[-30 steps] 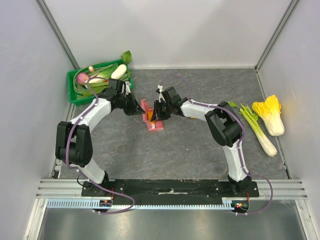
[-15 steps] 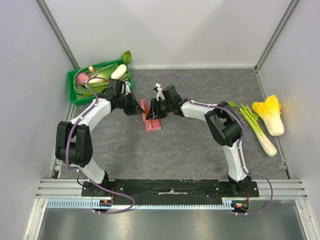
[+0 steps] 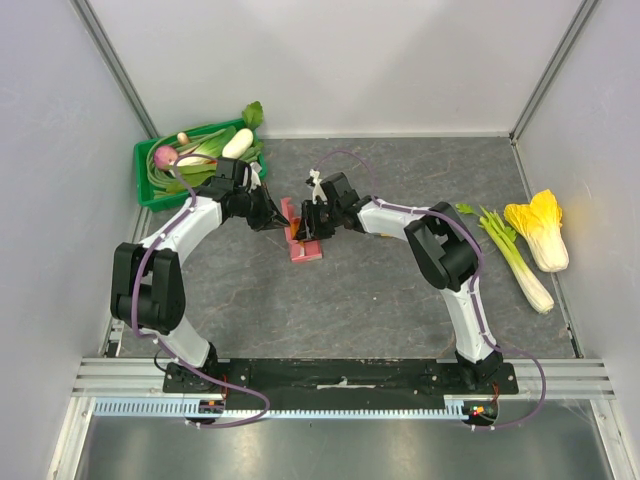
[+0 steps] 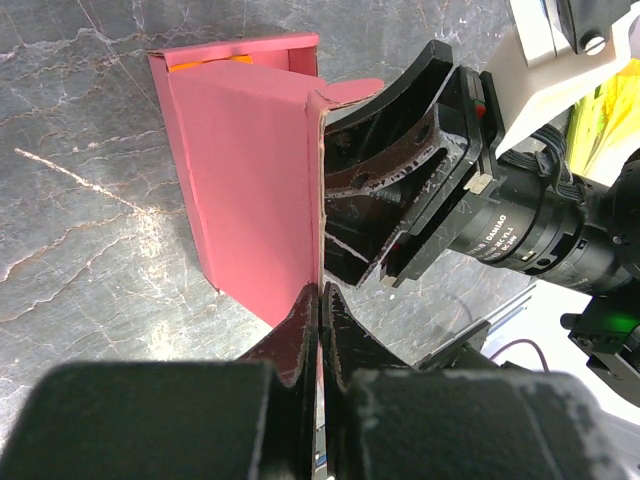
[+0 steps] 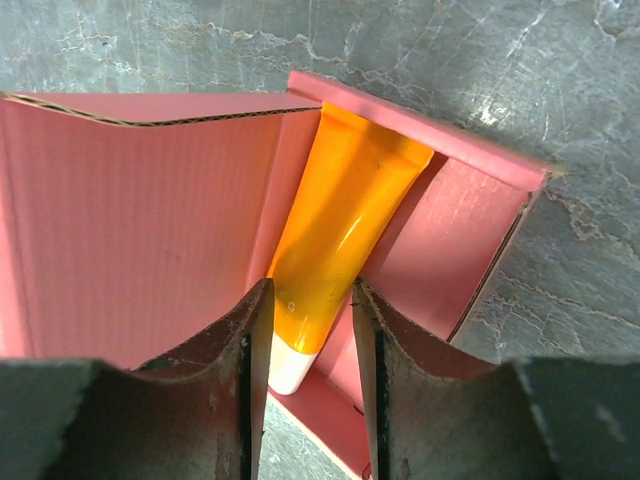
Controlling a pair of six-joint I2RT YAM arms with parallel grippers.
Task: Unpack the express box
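Right wrist: open express box beneath right claw, perhaps touching.

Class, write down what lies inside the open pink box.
An orange tube lies inside the pink box, its white end between the open fingers of the right hand. The tube's underside and the box floor beneath it are covered.

One pink box, one orange tube, one green crate, one celery stalk, one yellow cabbage.
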